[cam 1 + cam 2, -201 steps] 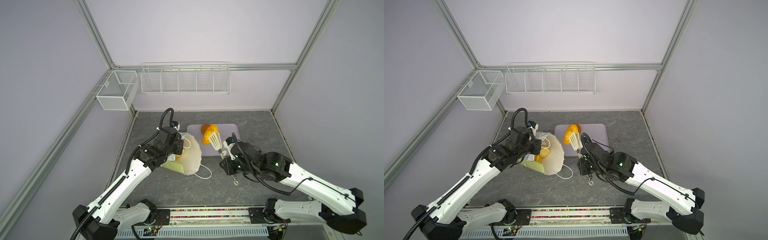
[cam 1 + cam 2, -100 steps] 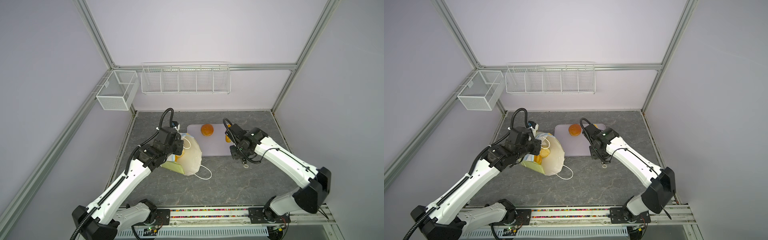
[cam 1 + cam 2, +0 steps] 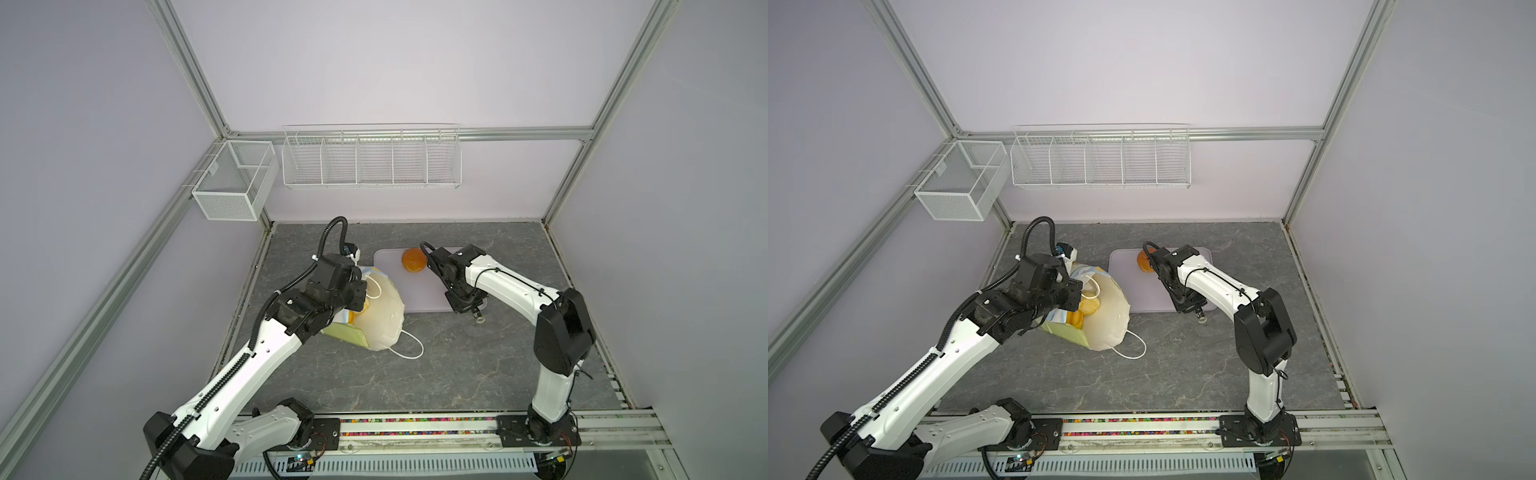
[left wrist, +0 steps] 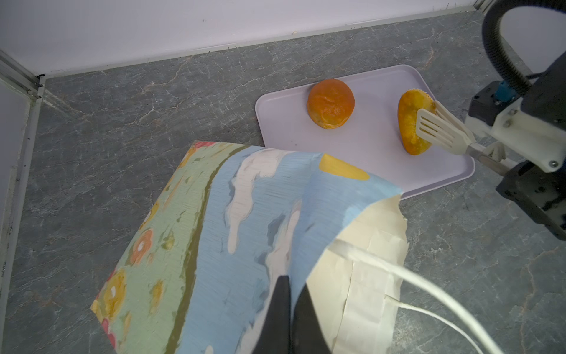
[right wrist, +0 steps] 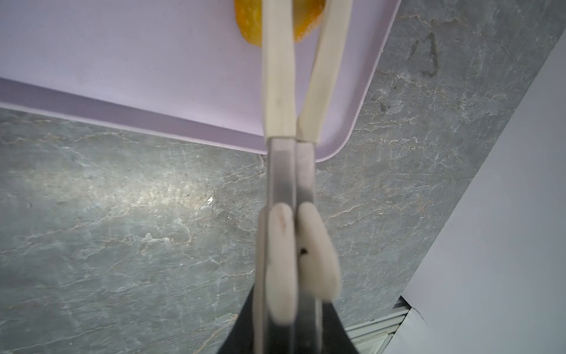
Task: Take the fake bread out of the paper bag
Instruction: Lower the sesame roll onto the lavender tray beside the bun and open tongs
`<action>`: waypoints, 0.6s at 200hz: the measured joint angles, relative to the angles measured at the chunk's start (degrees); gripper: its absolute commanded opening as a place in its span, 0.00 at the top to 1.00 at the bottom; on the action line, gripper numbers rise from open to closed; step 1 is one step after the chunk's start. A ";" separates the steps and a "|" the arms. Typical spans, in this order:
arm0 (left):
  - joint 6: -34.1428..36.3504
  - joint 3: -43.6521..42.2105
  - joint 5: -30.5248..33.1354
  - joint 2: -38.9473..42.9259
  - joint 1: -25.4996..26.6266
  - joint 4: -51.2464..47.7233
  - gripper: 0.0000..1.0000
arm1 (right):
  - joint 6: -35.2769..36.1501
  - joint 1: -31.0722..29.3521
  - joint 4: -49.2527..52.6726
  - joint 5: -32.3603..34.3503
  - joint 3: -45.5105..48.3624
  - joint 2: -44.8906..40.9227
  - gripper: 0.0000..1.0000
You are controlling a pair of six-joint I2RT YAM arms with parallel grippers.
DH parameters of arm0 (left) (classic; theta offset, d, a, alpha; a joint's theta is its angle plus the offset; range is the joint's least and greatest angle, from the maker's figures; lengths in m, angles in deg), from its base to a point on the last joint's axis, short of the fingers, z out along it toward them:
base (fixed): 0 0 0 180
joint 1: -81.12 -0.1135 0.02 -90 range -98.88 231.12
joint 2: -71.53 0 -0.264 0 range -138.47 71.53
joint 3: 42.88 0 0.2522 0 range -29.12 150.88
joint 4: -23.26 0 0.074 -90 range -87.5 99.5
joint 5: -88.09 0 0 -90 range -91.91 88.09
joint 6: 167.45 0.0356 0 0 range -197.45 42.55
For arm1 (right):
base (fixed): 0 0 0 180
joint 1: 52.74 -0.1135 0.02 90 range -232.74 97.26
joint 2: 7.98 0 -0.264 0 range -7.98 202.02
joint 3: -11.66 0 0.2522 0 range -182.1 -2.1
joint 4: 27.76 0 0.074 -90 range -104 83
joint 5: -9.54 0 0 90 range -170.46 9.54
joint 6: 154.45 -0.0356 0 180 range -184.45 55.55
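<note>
The paper bag [image 3: 384,318] [image 3: 1106,320] lies tilted on the grey table, its mouth towards the right. My left gripper [image 4: 292,283] is shut on its printed upper edge [image 4: 232,226]. Yellow fake bread [image 3: 1089,306] shows inside the mouth. A round brown bun [image 3: 414,260] [image 4: 330,103] sits on the lilac tray [image 3: 419,297] [image 4: 352,153]. My right gripper [image 5: 291,306] is shut on cream tongs [image 5: 278,92] [image 4: 441,130]. Their blades straddle an oval yellow roll [image 4: 409,122] [image 5: 249,21] resting on the tray, near its right edge.
A white cord handle [image 3: 409,347] trails from the bag onto the table. A wire rack [image 3: 372,156] and a mesh basket [image 3: 232,180] hang on the back and left walls. Metal frame posts stand at the corners; the arms' rail [image 3: 415,426] runs along the front.
The right arm has swung from beside the bag's mouth to the right side of the tray and brought the tongs with the roll down onto it. The left arm has not moved.
</note>
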 measured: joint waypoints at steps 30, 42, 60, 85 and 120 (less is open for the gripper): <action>0.20 0.00 0.00 -0.04 -0.24 0.07 1.00 | 0.22 -0.24 0.17 -1.84 -0.48 0.00 0.62; 0.20 0.00 0.00 -0.13 -0.39 0.15 1.00 | 0.24 -0.55 0.17 -2.71 -0.52 0.00 0.60; 0.20 0.00 -0.02 -0.37 -0.52 0.35 1.00 | 0.20 -1.38 0.15 -4.39 -0.57 0.00 0.57; 0.20 0.00 -0.24 -0.61 -0.61 0.52 1.00 | 0.20 -2.56 0.31 -6.19 -0.74 0.00 0.55; 0.17 0.00 -0.39 -0.61 -0.66 0.61 1.00 | 0.13 -3.87 0.68 -8.15 -2.12 0.00 0.54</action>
